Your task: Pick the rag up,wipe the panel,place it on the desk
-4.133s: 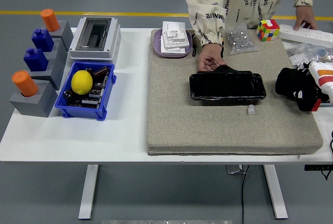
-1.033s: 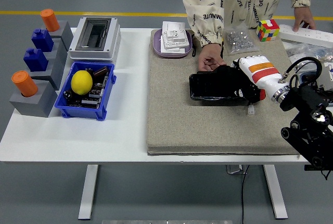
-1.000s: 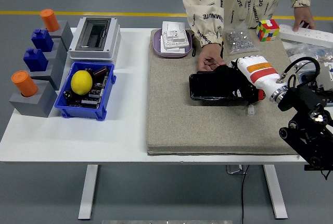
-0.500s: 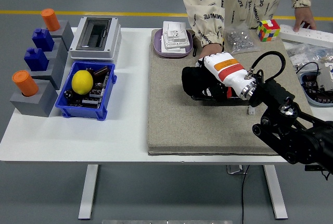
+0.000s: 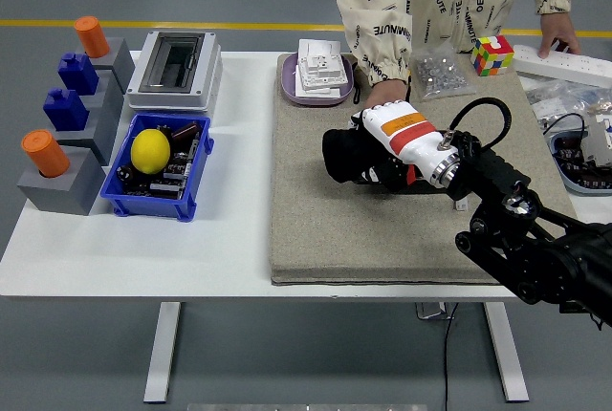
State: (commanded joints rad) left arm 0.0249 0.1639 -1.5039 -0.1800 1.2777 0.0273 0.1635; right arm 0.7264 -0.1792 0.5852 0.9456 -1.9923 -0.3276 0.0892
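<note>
My right hand, white-backed with black fingers, is curled around a black rag. It presses the rag down at the left end of the glossy black panel on the grey felt mat. Hand and forearm hide most of the panel. A person at the far side rests one hand at the panel's far edge. My left arm does not show.
A purple tray of white switches and a bag of screws lie at the mat's back edge, a colour cube further right. A blue bin with a yellow ball, a grey box and block stands fill the left. A small white connector lies near my forearm.
My right hand came in from the right with the rag and has slid it leftward along the panel, from its right end to its left end. The person's hand has stayed put.
</note>
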